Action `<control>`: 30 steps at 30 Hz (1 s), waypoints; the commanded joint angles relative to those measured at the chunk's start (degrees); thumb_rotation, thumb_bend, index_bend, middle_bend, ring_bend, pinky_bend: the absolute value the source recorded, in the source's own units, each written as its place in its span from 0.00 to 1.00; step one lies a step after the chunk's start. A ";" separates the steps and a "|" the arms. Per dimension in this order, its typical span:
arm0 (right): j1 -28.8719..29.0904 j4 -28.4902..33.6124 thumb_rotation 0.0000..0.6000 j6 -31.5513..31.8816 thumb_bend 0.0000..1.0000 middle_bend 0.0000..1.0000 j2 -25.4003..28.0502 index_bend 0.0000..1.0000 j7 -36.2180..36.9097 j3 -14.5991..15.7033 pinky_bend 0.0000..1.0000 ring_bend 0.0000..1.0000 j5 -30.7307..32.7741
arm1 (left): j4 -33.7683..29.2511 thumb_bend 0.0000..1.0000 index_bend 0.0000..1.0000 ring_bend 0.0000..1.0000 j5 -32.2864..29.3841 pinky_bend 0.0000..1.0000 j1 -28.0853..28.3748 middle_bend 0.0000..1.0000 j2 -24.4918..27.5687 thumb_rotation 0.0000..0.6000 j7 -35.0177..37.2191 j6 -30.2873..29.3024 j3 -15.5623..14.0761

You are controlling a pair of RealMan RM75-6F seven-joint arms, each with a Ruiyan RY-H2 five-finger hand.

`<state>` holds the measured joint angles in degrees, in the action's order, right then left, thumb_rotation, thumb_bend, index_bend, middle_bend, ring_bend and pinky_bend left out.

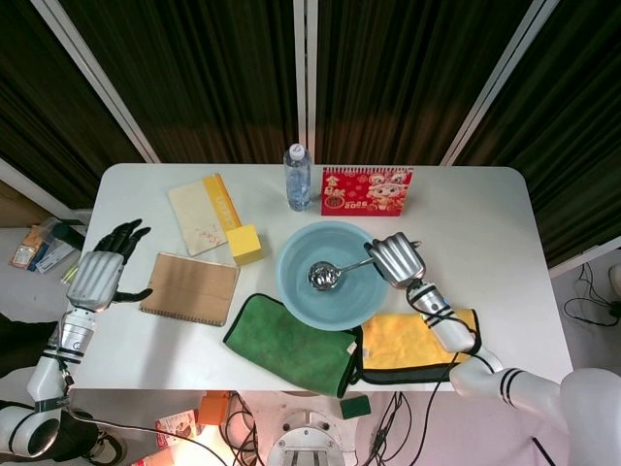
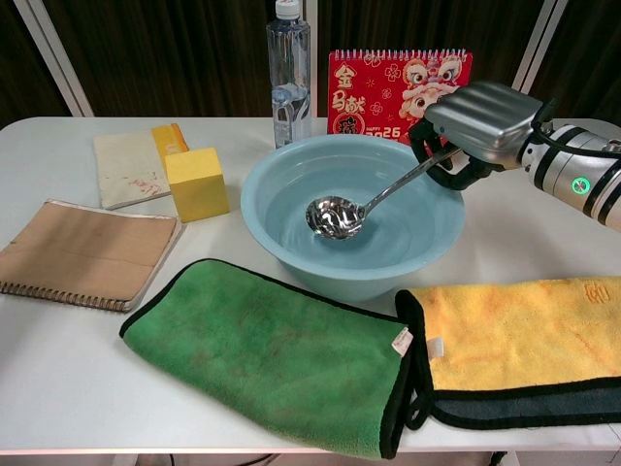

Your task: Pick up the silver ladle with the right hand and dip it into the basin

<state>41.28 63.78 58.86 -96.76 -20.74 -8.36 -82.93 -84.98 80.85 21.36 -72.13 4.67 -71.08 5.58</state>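
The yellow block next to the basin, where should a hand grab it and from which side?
Grip the yellow block across its flat left and right faces, coming from above. It stands upright on the table, top face clear, with the basin near its right and the cream booklet behind-left, so sideways approaches look crowded.

It looked like a lab test booth: a white counter [image 1: 485, 214] stood against black curtains [image 1: 213, 78], with loose cables [image 1: 592, 291] on the floor.
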 commanded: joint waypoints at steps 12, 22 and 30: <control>0.39 3.86 1.00 -3.29 0.54 0.62 1.30 0.88 -1.18 -1.41 0.92 0.81 4.96 | 0.41 0.04 0.11 0.03 0.23 0.18 -0.29 0.01 0.19 1.00 0.85 -0.22 -0.08; 1.14 11.45 1.00 -6.69 0.54 0.62 5.24 0.89 -7.83 -3.42 0.92 0.81 13.57 | 0.08 0.04 0.11 0.03 0.05 0.18 -0.45 0.01 0.47 1.00 0.83 -0.16 -0.08; 1.32 15.97 1.00 -5.68 0.54 0.63 7.81 0.88 -11.45 -3.67 0.92 0.81 16.83 | -1.12 0.04 0.11 0.03 0.07 0.18 -0.69 0.01 1.17 1.00 0.43 -0.42 -0.10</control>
<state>42.58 79.33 52.89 -89.33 -31.82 -11.94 -66.43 -86.06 80.91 20.70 -71.00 5.13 -71.46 5.48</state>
